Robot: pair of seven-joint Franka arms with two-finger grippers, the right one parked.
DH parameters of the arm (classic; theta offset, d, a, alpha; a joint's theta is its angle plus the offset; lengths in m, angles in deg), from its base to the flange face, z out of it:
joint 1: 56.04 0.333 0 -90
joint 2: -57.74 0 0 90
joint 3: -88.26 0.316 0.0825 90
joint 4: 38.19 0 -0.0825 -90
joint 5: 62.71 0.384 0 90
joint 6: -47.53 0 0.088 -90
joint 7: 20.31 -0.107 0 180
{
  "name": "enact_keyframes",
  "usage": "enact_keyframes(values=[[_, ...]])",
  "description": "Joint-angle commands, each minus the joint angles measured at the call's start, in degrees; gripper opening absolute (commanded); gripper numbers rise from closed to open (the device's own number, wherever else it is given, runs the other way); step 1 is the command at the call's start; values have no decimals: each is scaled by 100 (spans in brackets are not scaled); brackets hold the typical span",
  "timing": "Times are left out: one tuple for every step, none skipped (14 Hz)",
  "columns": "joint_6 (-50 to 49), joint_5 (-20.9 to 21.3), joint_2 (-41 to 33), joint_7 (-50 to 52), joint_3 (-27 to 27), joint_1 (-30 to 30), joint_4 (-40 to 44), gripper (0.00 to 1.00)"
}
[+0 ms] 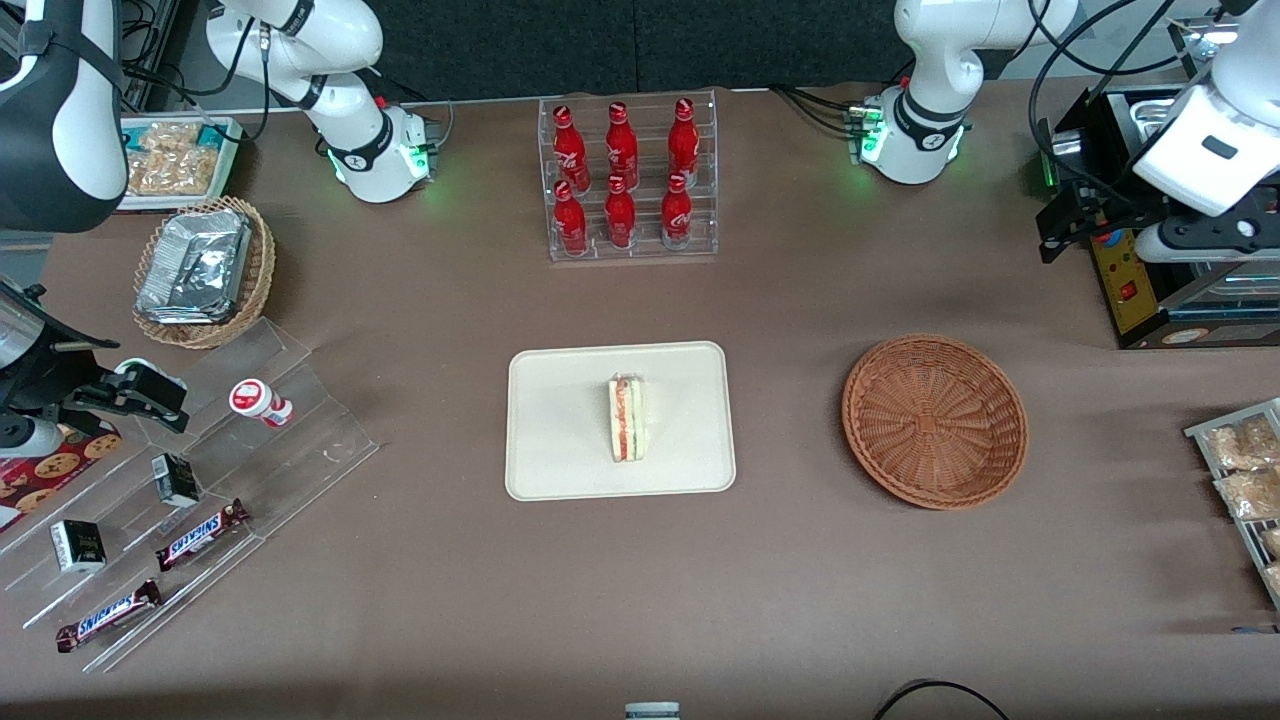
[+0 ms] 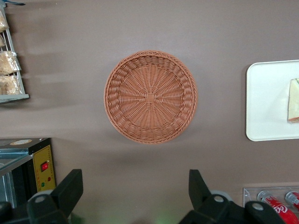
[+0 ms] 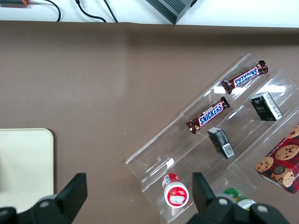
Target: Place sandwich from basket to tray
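The sandwich (image 1: 627, 418), a pale bread wedge with a red and green filling stripe, lies near the middle of the cream tray (image 1: 560, 420). The wrist view also catches the tray (image 2: 268, 100) and the sandwich (image 2: 294, 100) at its border. The round reddish-brown basket (image 1: 935, 420) stands empty beside the tray, toward the working arm's end of the table. My left gripper (image 1: 1062, 222) hangs high above the table, farther from the front camera than the basket and apart from it. It is open with nothing between its fingers (image 2: 70, 186), and the empty basket (image 2: 149, 97) shows below.
A clear rack of red cola bottles (image 1: 628, 180) stands farther from the front camera than the tray. A black machine with a yellow panel (image 1: 1140, 280) and a rack of snack packs (image 1: 1245, 470) sit near the working arm. A tan basket of foil packs (image 1: 200, 270) and a stepped acrylic rack (image 1: 190, 500) lie toward the parked arm's end.
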Motion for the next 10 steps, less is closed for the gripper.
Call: enact_keyframes(values=[[-245, 88, 475, -156, -29, 48, 571, 100], [-245, 80, 510, -244, -38, 74, 572, 100], [-245, 54, 528, -280, -73, 231, 545, 100], [-236, 45, 554, -280, -73, 250, 528, 100], [-245, 44, 555, -280, -73, 241, 545, 100], [-245, 62, 537, -280, -73, 215, 545, 100], [-245, 62, 537, -280, -65, 215, 545, 100], [-254, 62, 537, -280, -73, 215, 536, 100], [-254, 36, 537, -271, -73, 215, 536, 100], [-245, 27, 537, -263, -73, 215, 536, 100]])
